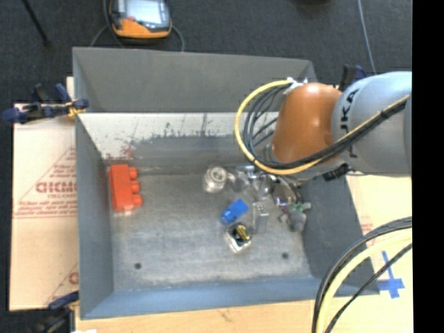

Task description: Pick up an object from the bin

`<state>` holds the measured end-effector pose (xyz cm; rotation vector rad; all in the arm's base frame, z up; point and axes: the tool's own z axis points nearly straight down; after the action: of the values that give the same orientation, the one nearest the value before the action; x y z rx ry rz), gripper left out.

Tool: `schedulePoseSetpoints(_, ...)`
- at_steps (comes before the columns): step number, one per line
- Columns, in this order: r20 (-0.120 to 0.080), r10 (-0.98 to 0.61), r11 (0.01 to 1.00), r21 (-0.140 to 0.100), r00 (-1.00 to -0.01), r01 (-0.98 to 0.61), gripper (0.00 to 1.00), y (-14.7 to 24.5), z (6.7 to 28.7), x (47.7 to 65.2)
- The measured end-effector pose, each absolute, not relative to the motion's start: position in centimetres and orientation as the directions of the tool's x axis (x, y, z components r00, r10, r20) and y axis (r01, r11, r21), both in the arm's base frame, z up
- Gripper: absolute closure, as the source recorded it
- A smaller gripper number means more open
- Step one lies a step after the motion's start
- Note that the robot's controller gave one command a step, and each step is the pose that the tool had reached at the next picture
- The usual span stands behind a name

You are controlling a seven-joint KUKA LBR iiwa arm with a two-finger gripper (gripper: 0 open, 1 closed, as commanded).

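Grey bin (173,255) holds one red block (125,187), one blue piece (234,211)

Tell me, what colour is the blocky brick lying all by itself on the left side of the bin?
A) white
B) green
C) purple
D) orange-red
D: the brick lying close to the left wall of the bin is orange-red.
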<state>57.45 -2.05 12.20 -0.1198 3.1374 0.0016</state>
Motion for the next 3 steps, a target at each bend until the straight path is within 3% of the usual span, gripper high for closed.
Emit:
schedulePoseSetpoints(1, -0.002, -0.065, 0.998, 0.001, -0.998, -0.065, 0.0, -1.7, 12.2, 57.5)
schedulePoseSetpoints(2, 0.003, 0.047, 0.999, 0.001, -0.999, 0.047, 0.0, -1.6, 6.9, 58.0)
schedulePoseSetpoints(3, 0.0, 0.046, 0.999, 0.0, -0.999, 0.046, 0.0, -1.7, 7.0, 58.1)
